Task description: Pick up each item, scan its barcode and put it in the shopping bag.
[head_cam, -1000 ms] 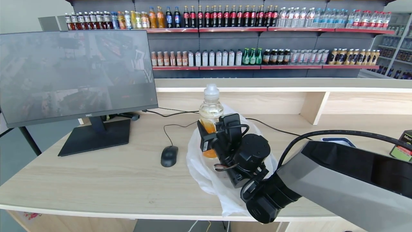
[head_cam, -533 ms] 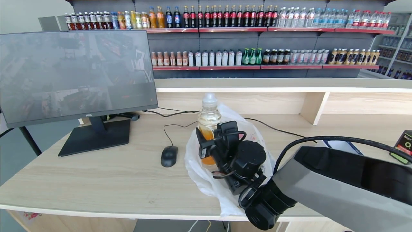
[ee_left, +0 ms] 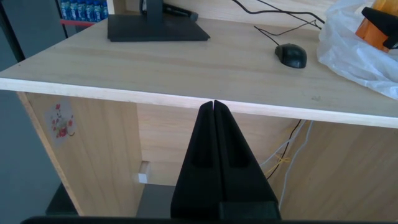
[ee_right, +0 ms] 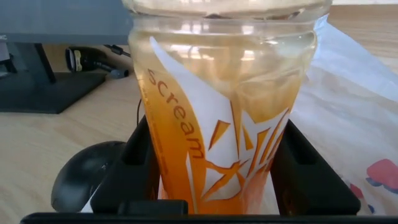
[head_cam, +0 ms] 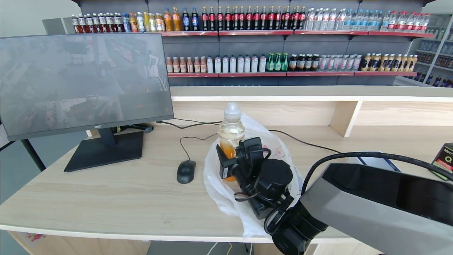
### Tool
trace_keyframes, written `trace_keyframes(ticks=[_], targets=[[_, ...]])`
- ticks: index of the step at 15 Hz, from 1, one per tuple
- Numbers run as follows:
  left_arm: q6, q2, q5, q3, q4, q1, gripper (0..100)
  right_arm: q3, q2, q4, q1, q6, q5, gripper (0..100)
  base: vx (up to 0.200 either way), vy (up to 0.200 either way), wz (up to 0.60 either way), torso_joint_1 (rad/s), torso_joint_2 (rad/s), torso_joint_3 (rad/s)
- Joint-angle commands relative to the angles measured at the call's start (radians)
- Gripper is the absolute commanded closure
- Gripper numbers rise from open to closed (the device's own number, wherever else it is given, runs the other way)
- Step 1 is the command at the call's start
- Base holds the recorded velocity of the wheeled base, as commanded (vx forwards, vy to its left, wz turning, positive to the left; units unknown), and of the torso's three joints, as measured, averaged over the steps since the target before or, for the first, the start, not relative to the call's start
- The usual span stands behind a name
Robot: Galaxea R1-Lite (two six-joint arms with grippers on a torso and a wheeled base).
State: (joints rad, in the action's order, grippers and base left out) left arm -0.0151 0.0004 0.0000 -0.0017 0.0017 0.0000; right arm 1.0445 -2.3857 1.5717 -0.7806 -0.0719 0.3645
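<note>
My right gripper (head_cam: 231,156) is shut on an orange drink bottle (head_cam: 230,132) with a white cap, held upright over the white plastic shopping bag (head_cam: 226,193) in the middle of the counter. The bottle's lower part sits inside the bag's mouth. Up close, the bottle (ee_right: 221,118) with its orange and white label stands between the black fingers (ee_right: 130,168), with the bag (ee_right: 354,112) behind it. My left gripper (ee_left: 214,134) is shut with nothing in it, hanging below the counter's front edge (ee_left: 186,99), well away from the bag (ee_left: 357,50).
A monitor (head_cam: 83,85) on its black stand fills the counter's left. A black mouse (head_cam: 186,171) with its cable lies just left of the bag. A dark box (head_cam: 444,159) sits at the far right. A raised wooden shelf (head_cam: 311,94) runs along the back.
My right gripper lowered the bottle toward the bag over the first half second, then barely shifted. The left arm has stayed put.
</note>
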Motion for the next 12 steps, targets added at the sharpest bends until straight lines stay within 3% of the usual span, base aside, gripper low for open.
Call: trace_keyframes(ticks=[1, 8, 9, 12], targets=[[0.0, 0.0, 0.0, 0.0, 0.0, 0.0, 100, -0.02, 0.007, -0.001, 0.0, 0.0, -0.001, 100, 0.0, 0.0, 0.0, 0.0, 0.0, 0.0], [0.0, 0.0, 0.0, 0.0, 0.0, 0.0, 100, -0.069, 0.014, -0.001, 0.0, 0.006, -0.002, 100, 0.0, 0.0, 0.0, 0.0, 0.0, 0.0], [0.0, 0.0, 0.0, 0.0, 0.0, 0.0, 100, -0.086, 0.016, -0.001, 0.001, 0.006, -0.01, 0, 0.0, 0.0, 0.0, 0.0, 0.0, 0.0], [0.001, 0.0, 0.0, 0.0, 0.0, 0.0, 100, -0.057, 0.017, -0.001, 0.0, 0.006, -0.01, 0, 0.0, 0.0, 0.0, 0.0, 0.0, 0.0]])
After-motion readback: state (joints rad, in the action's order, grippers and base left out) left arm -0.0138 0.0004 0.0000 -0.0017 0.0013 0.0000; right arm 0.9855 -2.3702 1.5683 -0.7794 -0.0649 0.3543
